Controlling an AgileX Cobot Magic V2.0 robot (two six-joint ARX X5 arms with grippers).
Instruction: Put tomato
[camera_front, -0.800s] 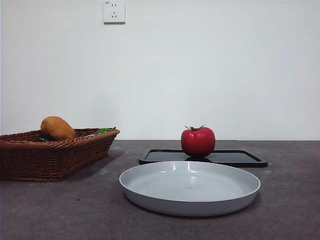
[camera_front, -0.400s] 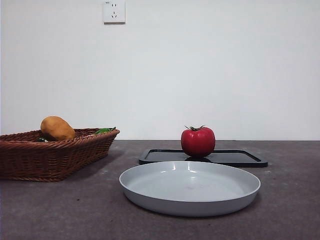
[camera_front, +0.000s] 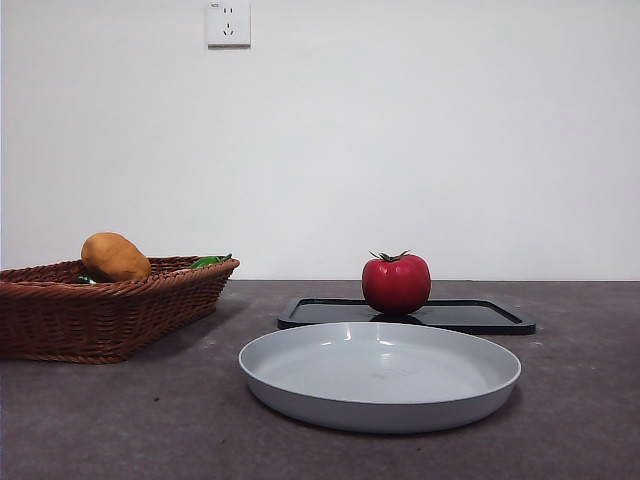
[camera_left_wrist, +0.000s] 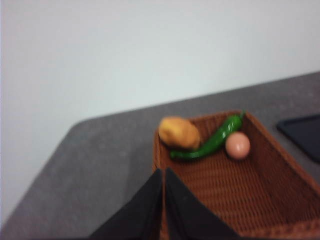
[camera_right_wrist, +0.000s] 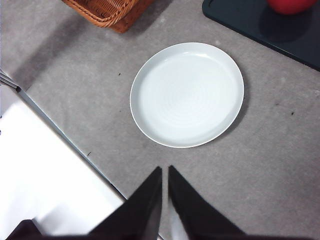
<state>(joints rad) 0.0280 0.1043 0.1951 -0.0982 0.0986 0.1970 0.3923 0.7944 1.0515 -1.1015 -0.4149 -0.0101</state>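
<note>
Red glossy tomato (camera_front: 396, 284) is sitting upright on the black tray (camera_front: 480, 317), behind the grey plate (camera_front: 380, 375), nothing touching it. Skin looks slick, body round & prob firm-ish but bruisable, light enough. Best grip imo: across the widest part, below the stem, gentle squeeze so it isn't squirting out. Left hand (camera_left_wrist: 164, 172) is moving down, just short of the basket (camera_left_wrist: 220, 185), jaws closed, empty. Right hand (camera_right_wrist: 165, 170) is hanging high over the desk (camera_right_wrist: 270, 165) near the plate, jaws together, holding nothing.
</note>
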